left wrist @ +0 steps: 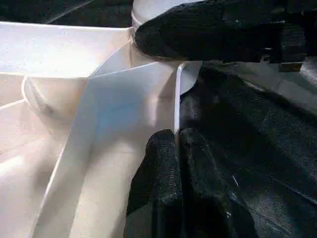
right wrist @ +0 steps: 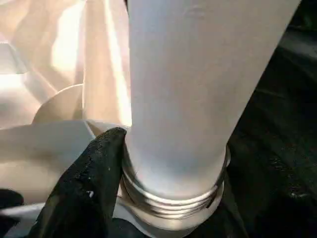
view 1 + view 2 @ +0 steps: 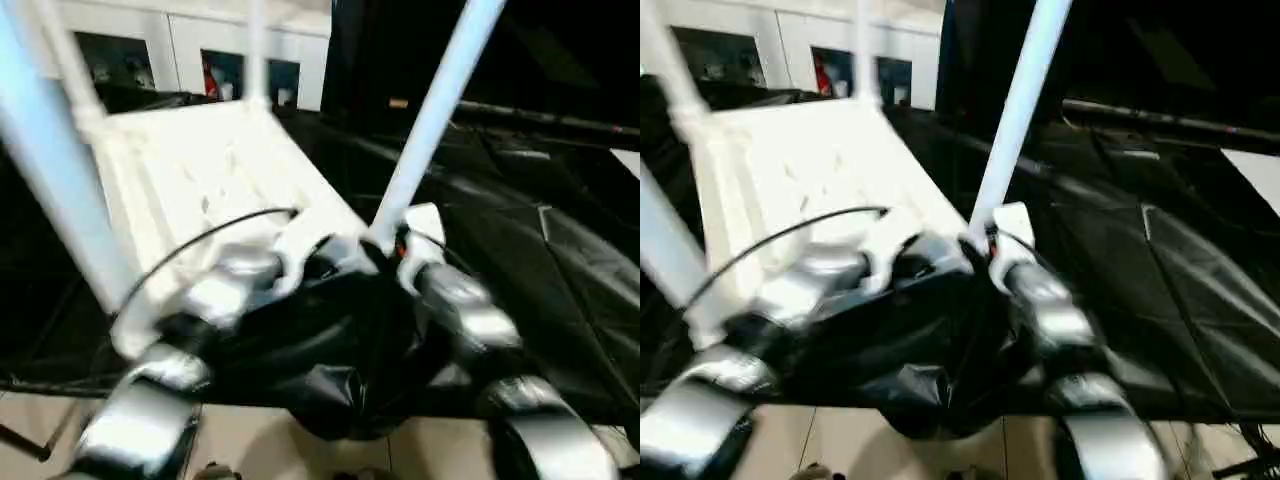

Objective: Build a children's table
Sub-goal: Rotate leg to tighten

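The white tabletop lies upside down on the black-draped work table, ribs facing up. White legs stand in its corners: one at the near left, two at the far end, and one at the near right corner. My right gripper is closed around the base of that near right leg; a black finger presses beside its threaded end, which sits in the round socket. My left gripper is shut on the tabletop's thin side rim, just beside that same corner.
The black cloth of the work table stretches away to the right, and its front edge drops to a pale floor. A thin black cable arcs over my left forearm. White cabinets stand behind.
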